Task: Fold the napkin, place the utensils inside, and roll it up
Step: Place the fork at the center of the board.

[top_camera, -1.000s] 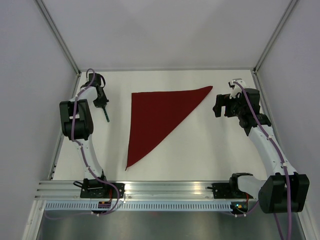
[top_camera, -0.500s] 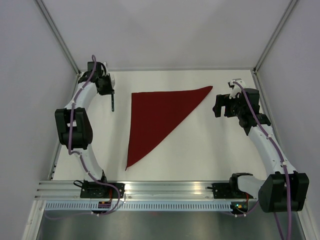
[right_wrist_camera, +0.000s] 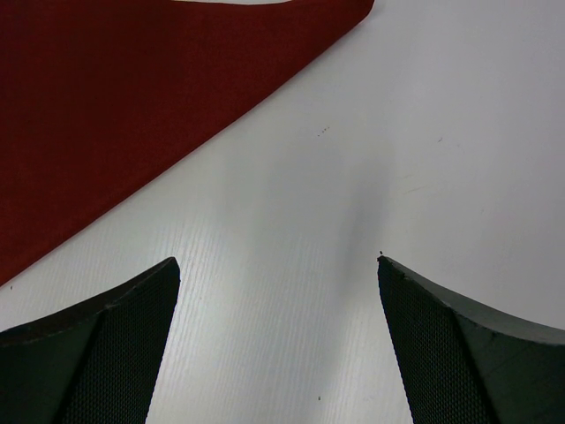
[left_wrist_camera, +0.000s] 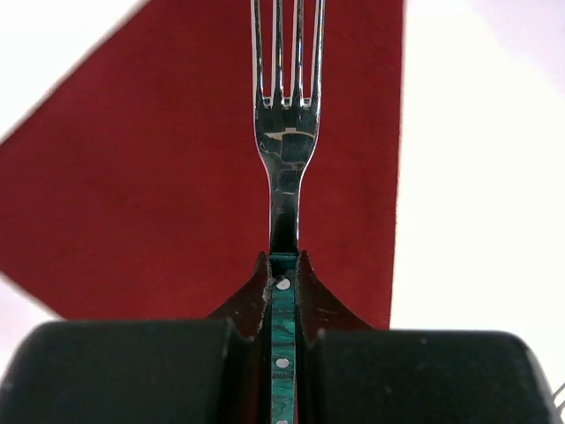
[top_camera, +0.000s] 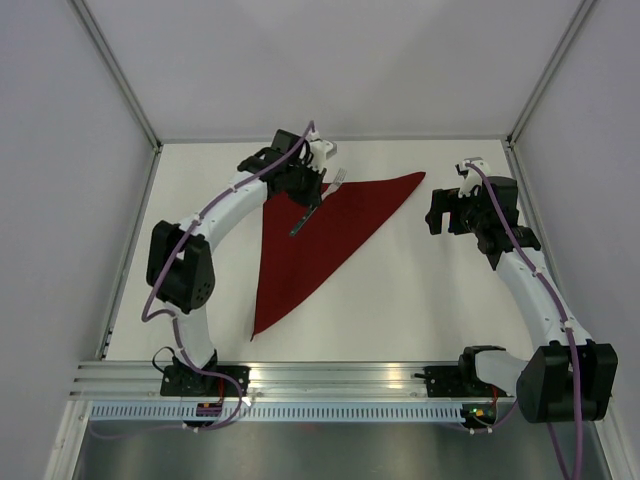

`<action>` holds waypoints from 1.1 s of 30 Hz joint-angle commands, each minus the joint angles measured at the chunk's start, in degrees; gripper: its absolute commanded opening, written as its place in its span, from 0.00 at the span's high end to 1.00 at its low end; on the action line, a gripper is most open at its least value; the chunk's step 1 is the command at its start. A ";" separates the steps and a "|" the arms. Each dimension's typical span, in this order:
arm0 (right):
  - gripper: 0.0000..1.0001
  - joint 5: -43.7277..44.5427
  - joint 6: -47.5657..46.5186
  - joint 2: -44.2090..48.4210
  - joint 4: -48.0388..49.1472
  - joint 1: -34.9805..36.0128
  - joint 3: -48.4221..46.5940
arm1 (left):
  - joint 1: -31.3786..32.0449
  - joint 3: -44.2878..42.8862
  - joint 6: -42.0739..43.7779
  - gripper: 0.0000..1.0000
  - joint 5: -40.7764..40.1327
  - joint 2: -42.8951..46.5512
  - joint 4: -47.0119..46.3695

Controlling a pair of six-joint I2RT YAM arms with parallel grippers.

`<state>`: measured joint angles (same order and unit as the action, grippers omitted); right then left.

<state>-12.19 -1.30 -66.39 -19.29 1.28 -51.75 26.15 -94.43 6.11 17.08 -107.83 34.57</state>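
The dark red napkin lies flat on the white table, folded into a triangle with its long point toward the near edge. My left gripper hangs over its upper part, shut on the fork. In the left wrist view the gripper pinches the green handle, and the fork's silver tines point away over the napkin. My right gripper is to the right of the napkin's far right tip. It stands open above bare table, with the napkin's edge ahead and to its left.
The white table is boxed in by pale walls on the left, back and right. A metal rail carrying both arm bases runs along the near edge.
My left arm has swung from the table's far left edge to the right, carrying the fork over the napkin's upper part. The right arm and the napkin have not moved.
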 commanded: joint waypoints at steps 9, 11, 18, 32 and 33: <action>0.02 1.55 -0.11 0.03 0.83 -0.05 -0.20 | 9.70 -1.19 3.47 0.98 0.32 -9.75 1.03; 0.02 1.64 -0.11 -0.05 0.92 0.04 -0.20 | 11.11 -1.28 3.03 0.98 -0.29 -10.90 -0.28; 0.02 1.81 -0.28 -0.23 0.92 -0.05 -0.28 | 12.61 -1.98 0.05 0.98 -1.79 -13.98 -3.71; 0.02 1.73 -0.46 -0.58 0.74 0.04 -0.28 | 12.69 -1.72 -5.23 0.98 -3.46 -16.09 -7.14; 0.02 1.73 -0.37 -0.67 0.74 0.04 -0.28 | 12.70 -1.55 -5.49 0.98 -3.63 -16.27 -7.14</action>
<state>-11.66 -1.54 -66.63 -19.27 1.28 -51.75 38.87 -94.43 3.55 14.28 -123.04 29.52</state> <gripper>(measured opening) 0.979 0.070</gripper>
